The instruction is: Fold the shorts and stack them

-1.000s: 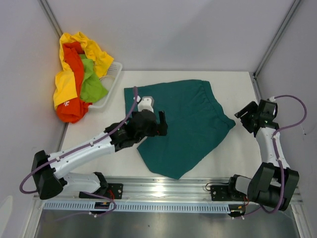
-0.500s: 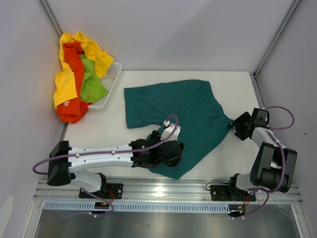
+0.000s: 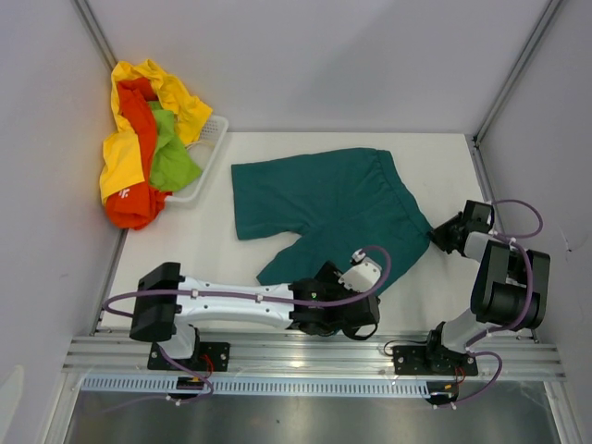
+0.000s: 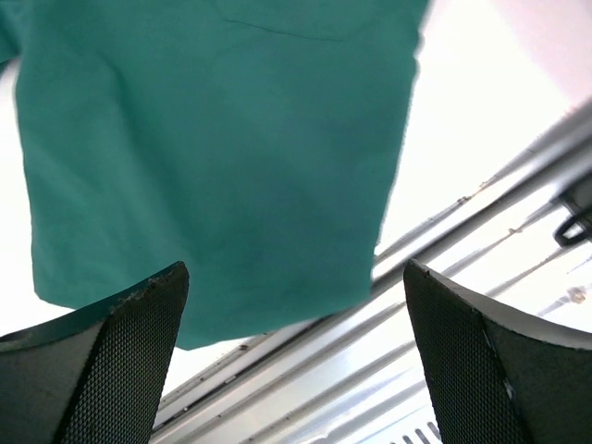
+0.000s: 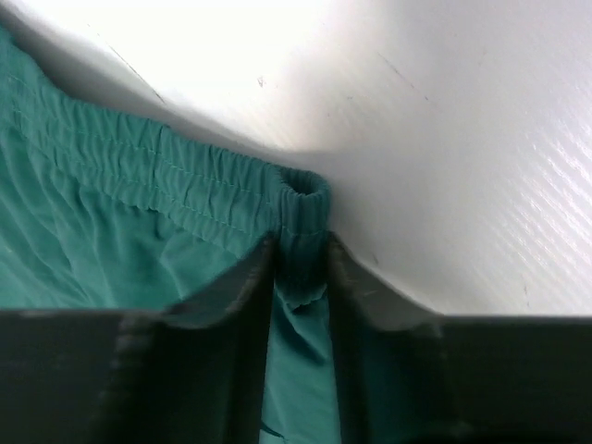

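White links (image 3: pixel 231 310), black joints (image 3: pixel 159 301), purple cables (image 3: pixel 374 247), black textured pincer (image 4: pixel 294 268)

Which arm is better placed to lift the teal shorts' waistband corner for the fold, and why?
Likely right. The right gripper pinches the elastic waistband corner of the teal shorts; the left gripper hangs open above the leg hem, gripping nothing.

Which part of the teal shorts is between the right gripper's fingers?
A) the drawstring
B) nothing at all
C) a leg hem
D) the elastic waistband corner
D: in the right wrist view, the right gripper squeezes the gathered waistband end of the teal shorts.
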Robot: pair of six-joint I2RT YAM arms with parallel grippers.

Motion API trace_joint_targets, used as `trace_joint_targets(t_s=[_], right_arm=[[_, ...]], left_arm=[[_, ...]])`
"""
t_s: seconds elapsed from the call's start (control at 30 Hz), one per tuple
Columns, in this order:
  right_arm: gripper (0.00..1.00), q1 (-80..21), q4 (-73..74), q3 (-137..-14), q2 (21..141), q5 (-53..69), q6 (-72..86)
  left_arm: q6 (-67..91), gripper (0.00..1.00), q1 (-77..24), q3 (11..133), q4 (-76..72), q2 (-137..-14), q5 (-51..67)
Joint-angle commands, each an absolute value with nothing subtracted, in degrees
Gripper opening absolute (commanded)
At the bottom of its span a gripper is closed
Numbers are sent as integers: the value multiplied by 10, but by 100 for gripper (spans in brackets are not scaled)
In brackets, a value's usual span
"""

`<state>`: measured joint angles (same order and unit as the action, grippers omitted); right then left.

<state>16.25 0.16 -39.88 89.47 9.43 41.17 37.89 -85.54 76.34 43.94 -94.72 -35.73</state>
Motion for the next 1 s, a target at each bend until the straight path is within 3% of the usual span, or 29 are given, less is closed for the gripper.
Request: trace_joint_targets(t_s=[0.0, 0.03, 0.07, 0.6, 0.83, 0.93, 0.97], right_arm=[[22, 156, -27, -410, 912, 74, 421], [16, 154, -26, -411, 912, 69, 421], [0, 153, -19, -412, 911, 67, 421], [0, 135, 49, -434, 882, 40, 410], [0, 136, 47, -435, 882, 45, 410], [0, 138, 47, -433, 882, 46, 412], [0, 138, 46, -433, 882, 47, 411]], left_arm=[[352, 99, -865, 799, 448, -958, -345], [352, 99, -867, 799, 445, -961, -339], [351, 99, -874, 801, 444, -966, -332], [423, 97, -894, 840, 489, -1096, -356], [440, 80, -893, 881, 539, -1157, -403], [456, 68, -890, 886, 560, -1167, -415], [458, 59, -890, 886, 560, -1172, -414]])
